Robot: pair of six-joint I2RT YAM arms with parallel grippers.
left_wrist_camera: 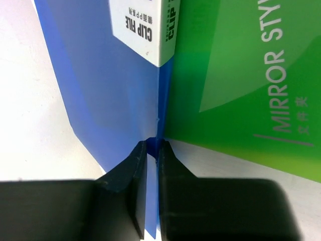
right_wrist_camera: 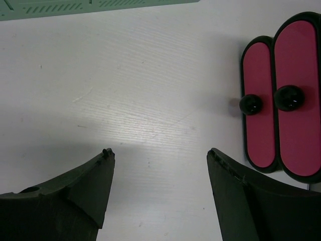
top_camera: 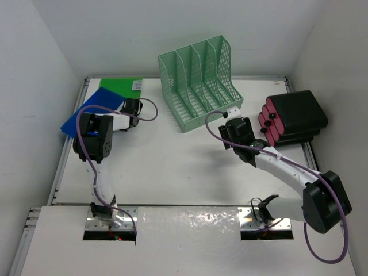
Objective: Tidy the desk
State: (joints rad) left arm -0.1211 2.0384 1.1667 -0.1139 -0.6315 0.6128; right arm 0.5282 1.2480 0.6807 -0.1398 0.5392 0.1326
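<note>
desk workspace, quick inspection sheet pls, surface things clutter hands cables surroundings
surface: flat white desk with metal edge rails, bare in the middle
job's things: blue plastic folder beside green plastic folder far left; mint-green mesh file rack upright at back; black cases with pink ends far right
clutter: nothing seen
hands: left hand shut on blue folder's edge; right hand open above bare desk
cables: purple cables looped along both arms
surroundings: white walls on three sides
</note>
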